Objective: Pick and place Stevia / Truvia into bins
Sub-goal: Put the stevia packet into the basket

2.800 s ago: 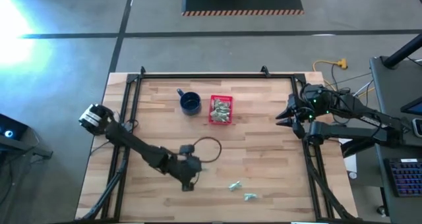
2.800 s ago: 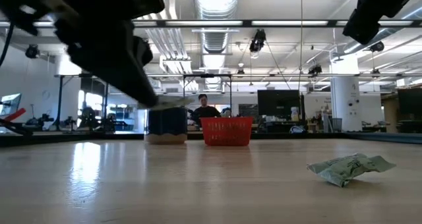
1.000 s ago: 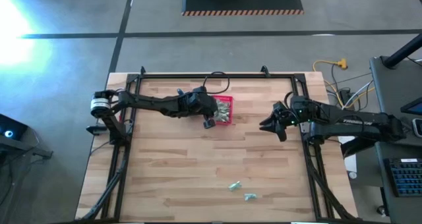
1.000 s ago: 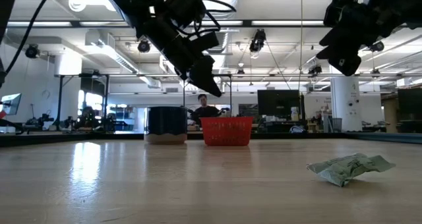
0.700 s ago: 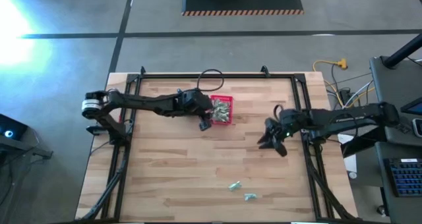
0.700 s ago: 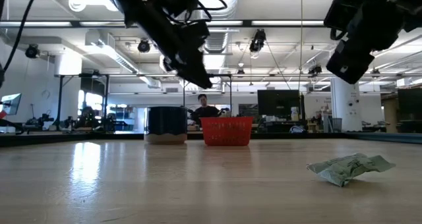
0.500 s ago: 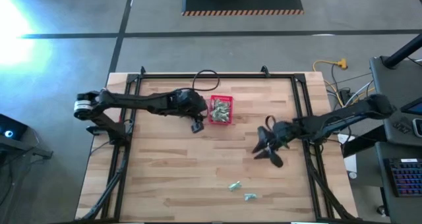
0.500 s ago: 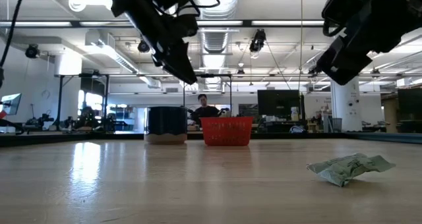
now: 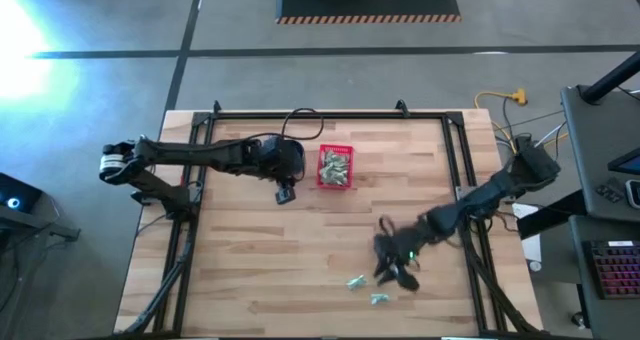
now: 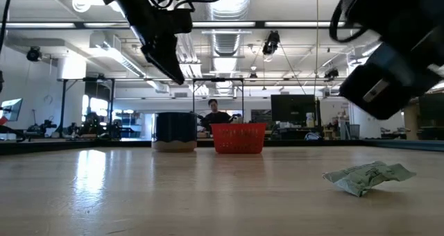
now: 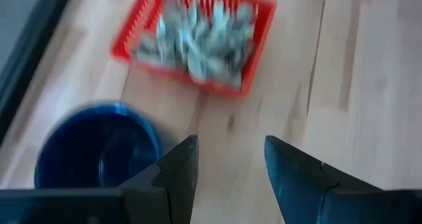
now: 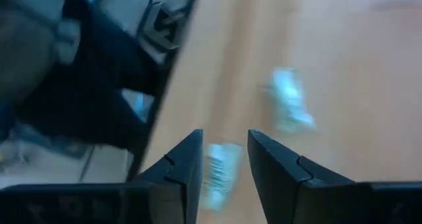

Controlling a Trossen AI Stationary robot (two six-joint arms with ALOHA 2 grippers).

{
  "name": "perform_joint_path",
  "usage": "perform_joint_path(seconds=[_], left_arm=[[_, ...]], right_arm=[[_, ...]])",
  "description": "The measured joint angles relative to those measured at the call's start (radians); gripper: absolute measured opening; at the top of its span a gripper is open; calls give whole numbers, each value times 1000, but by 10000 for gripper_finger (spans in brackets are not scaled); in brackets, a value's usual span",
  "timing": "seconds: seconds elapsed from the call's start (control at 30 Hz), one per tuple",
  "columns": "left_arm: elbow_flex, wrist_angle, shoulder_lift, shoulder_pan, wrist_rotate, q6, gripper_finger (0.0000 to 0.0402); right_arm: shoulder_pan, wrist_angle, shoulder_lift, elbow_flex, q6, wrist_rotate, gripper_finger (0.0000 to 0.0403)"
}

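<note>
While the left gripper (image 9: 285,194), empty with fingers apart, has backed toward nine o'clock from the small red slotted plastic basket (image 9: 336,167), the right gripper (image 9: 392,270), fingers parted, has dropped over two pale green-and-white paper sachets (image 9: 355,281).

Bright, even light from overhead ceiling fixtures (image 10: 229,3); hard white glare off the floor (image 9: 25,40) at one corner. Pale sheen across the tabletop (image 10: 97,173). Heavy motion blur around the right gripper (image 9: 392,270); sachets (image 12: 290,109) beyond its jaws smeared.
</note>
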Motion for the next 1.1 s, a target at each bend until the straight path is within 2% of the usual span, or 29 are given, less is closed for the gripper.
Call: perform_joint_path(seconds=[0.07,0.2,0.37,0.57,0.77,1.1], left_arm=[[-1,-36,-2,0,0,0,157],[-10,-80,-8,0,0,7,157],[-27,-49,-11,0,0,9,157],[-55,19,-10,0,3,2,158],[-57,39,-10,-3,4,0,158],[-58,49,-9,-21,6,-2,158]], right_arm=[[66,-28,43,59,-17,47,108],[172,-282,114,197,-27,198,95],[255,-469,157,313,16,368,78],[303,-485,191,364,60,383,68],[319,-657,238,417,128,407,69],[323,-648,317,447,122,400,70]])
